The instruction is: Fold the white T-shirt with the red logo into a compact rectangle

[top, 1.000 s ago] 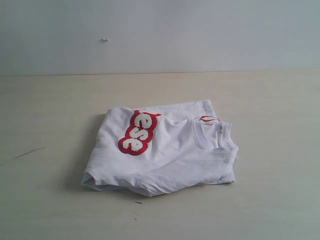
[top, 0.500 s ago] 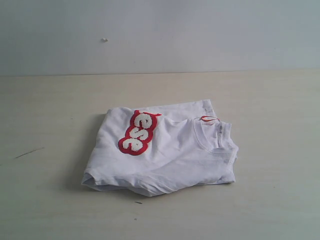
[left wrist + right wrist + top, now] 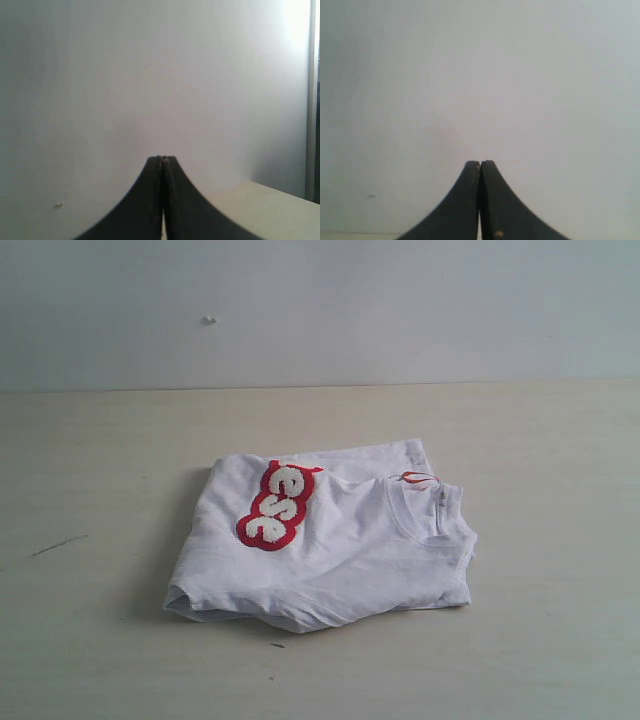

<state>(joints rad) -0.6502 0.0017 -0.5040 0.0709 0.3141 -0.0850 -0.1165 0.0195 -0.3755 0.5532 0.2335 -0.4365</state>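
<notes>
The white T-shirt (image 3: 330,550) is lying folded up in a rough rectangle around the middle of the table (image 3: 100,640), pretty flat but w/ a lumpy near-left corner where the layers curl under. The red logo (image 3: 275,505) faces up on the far-left part of the folded top. Only 3 letters show, "ese", and the strip runs tilted from far to near. The ribbed collar (image 3: 425,510) sits toward the right side, w/ the little orange neck tag (image 3: 417,478) at its far edge. There's 1 tiny dark speck (image 3: 277,644) on the table just near of the shirt's near edge, and a thin dark scratch (image 3: 58,545) well off to the left. Behind the table is a plain pale wall (image 3: 320,310) w/ a small white mark (image 3: 209,319) up on it. As for the arms, they only show in their own wrist cams. The left gripper (image 3: 161,159) is clenched, its 2 black fingers pressed flat together, pointing at the wall w/ a corner of the table in view beside it. The right gripper (image 3: 480,162) is the same deal: fully clenched, fingers touching, facing bare wall. Neither one is touching the shirt.
</notes>
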